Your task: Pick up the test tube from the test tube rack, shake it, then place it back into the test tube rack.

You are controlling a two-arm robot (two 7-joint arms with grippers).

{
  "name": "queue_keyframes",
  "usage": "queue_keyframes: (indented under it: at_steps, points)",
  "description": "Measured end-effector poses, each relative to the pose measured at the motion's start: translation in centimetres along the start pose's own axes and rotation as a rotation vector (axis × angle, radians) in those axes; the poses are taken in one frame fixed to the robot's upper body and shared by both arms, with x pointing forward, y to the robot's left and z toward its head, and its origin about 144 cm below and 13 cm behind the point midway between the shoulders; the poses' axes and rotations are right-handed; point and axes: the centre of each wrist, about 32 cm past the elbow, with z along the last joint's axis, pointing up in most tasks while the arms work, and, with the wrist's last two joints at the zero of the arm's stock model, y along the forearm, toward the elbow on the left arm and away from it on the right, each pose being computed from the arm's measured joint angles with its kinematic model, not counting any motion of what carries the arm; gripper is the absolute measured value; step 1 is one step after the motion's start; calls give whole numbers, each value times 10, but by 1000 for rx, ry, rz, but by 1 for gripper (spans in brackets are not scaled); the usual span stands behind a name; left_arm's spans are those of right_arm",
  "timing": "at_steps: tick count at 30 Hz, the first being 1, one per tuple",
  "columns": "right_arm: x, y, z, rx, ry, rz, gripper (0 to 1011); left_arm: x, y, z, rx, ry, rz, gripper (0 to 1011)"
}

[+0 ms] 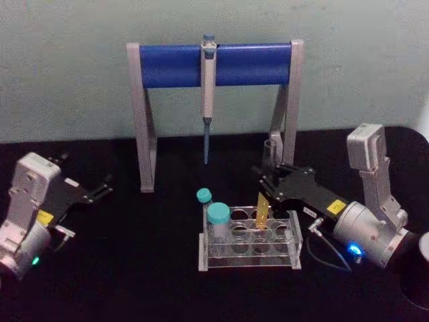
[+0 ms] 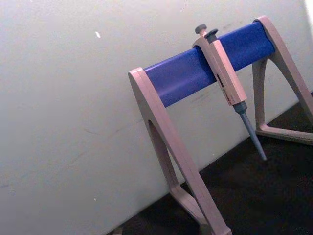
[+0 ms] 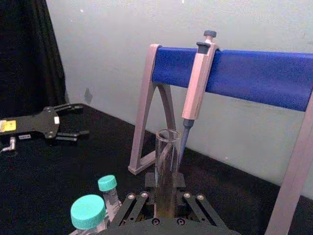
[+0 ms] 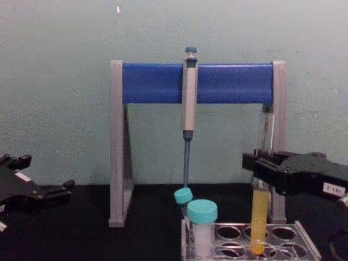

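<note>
One test tube [image 4: 260,215], yellow liquid low, upright, clamped in right gripper [image 4: 261,168], bottom at rack hole; one test tube rack [image 1: 249,249] at table's 6 o'clock. Two teal-capped vials [image 1: 218,221] on rack's 9 o'clock side. One pipette [image 1: 208,87] hanging on one stand [image 1: 214,65] at 12 o'clock. Left gripper [image 1: 100,190] at 9 o'clock, fingers apart, empty.

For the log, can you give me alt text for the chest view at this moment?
The right gripper is shut on the test tube, upright with its yellow-filled bottom in the clear test tube rack, beside two teal-capped vials. Behind stands a pipette stand holding a pipette; the left gripper rests at left.
</note>
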Motion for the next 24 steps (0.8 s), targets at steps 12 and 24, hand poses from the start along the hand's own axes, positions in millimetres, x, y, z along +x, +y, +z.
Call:
queue_keyframes:
  at_steps: [12, 24]
  points:
    - [-3, 0, -8, -17, 8, 11, 232, 0, 0, 0, 0, 0, 0, 1010]
    - [-4, -1, -16, -41, 12, 1, 232, 0, 0, 0, 0, 0, 0, 1009]
